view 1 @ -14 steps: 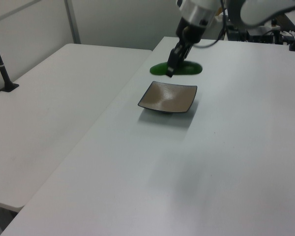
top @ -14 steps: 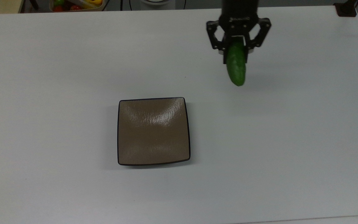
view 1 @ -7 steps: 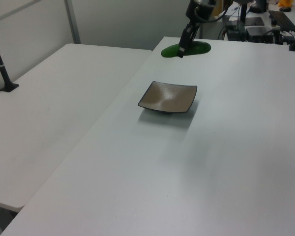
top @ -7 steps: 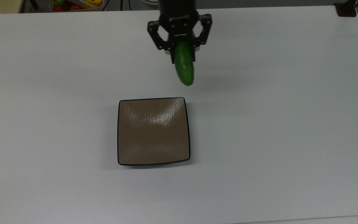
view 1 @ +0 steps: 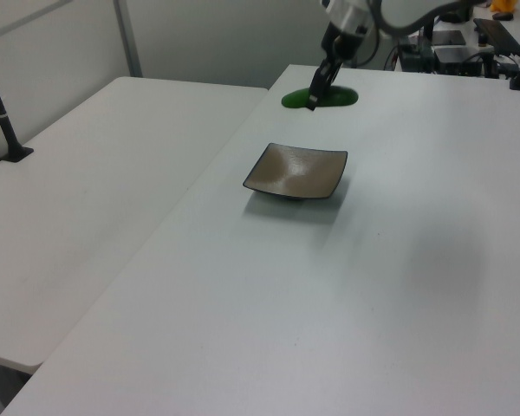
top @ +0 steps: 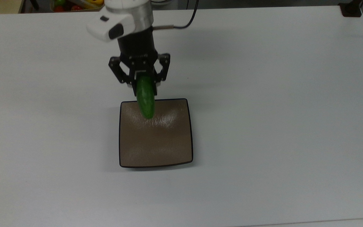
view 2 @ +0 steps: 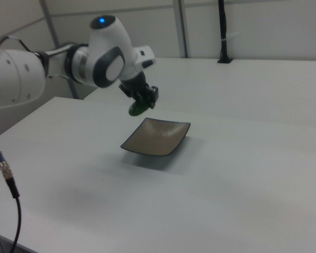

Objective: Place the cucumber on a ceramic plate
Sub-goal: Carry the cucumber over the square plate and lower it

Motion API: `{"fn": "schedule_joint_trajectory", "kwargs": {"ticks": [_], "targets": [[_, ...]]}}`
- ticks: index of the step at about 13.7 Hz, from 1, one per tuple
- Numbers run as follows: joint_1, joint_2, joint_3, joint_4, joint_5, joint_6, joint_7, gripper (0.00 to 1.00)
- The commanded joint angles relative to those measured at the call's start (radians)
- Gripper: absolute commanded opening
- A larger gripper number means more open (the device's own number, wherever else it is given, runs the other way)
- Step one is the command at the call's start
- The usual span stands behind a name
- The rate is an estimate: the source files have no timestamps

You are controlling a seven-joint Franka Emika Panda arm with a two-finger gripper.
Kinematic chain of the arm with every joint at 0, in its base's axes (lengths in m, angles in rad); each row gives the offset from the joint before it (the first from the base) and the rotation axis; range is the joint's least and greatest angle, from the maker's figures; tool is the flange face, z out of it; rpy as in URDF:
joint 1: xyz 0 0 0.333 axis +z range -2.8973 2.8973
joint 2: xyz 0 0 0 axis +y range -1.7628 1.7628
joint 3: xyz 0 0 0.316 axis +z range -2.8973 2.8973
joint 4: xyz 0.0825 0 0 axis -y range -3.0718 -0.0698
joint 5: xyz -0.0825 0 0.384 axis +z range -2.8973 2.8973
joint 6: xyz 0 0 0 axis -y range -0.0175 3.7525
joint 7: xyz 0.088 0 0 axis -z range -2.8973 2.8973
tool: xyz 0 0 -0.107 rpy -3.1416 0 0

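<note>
While you look across the white table (top: 263, 126) from its near edge in the top view, you first meet the ceramic plate (top: 156, 142), a square tan-brown dish with a thin black rim, sitting flat at about the middle of the table. Its glossy face catches light toward the far side. In the right view the plate (view 2: 157, 138) has one corner turned toward the camera, and in the left view it (view 1: 296, 172) rests with bare tabletop on every side.

Just past the plate's far edge you find the gripper (top: 144, 84), its black fingers clamped around the middle of the cucumber (top: 145, 99). The dark-green cucumber hangs from that grip, and in the top view its near tip overlaps the plate's far-left part. In the right view the cucumber (view 2: 138, 108) is held above the plate's far corner, clear of the surface, under the gripper (view 2: 145, 100).

Farther off, at the table's far-left corner in the top view, a container of colourful items (top: 74, 4) sits beyond the edge.
</note>
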Motion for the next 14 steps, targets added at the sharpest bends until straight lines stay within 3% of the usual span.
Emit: {"fn": "schedule_joint_trajectory", "kwargs": {"ticks": [1,11,12,14], "targets": [[0.001,0.068,-0.004,-0.027,-0.018,0.132,-0.022,0.0],[0.016,0.218,-0.004,-0.098,-0.042,0.45,-0.009,0.04],[0.018,0.229,-0.002,-0.098,-0.042,0.456,-0.008,0.07],[0.028,0.234,-0.002,-0.098,-0.041,0.456,-0.008,0.23]]}}
